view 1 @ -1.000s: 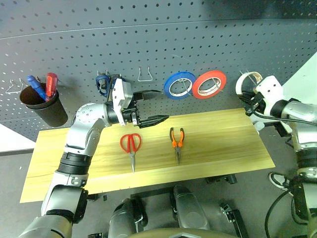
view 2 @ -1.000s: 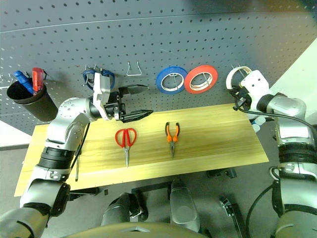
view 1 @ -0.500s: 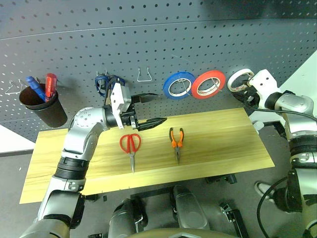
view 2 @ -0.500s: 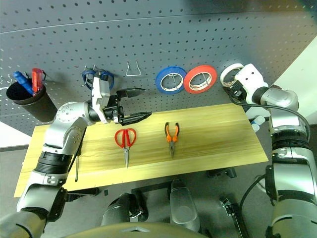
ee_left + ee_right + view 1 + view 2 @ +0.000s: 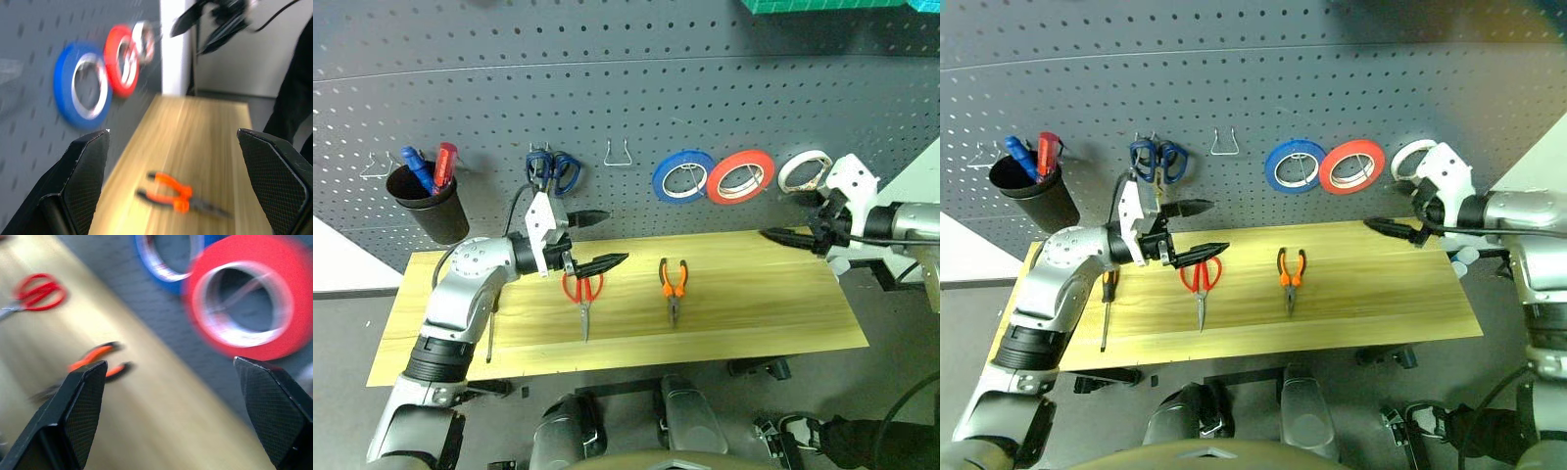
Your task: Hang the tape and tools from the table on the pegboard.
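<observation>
Tape (image 5: 805, 171) on pegboard (image 5: 705, 98) – rightmost, scissors (image 5: 582, 292) left of pliers (image 5: 673, 284) on table (image 5: 754, 304)

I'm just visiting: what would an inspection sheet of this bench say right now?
Surface: wooden table, mostly bare.
Job's things: white tape hangs on the pegboard; red scissors, pliers and small screwdriver lie on the table.
Clutter: blue tape, red tape, blue scissors, cup of screwdrivers on the pegboard.
Grippers: left gripper open above the red scissors; right gripper open, empty.
Cables: black cable along the right arm.
Surroundings: person in dark clothing partly visible at the right.
</observation>
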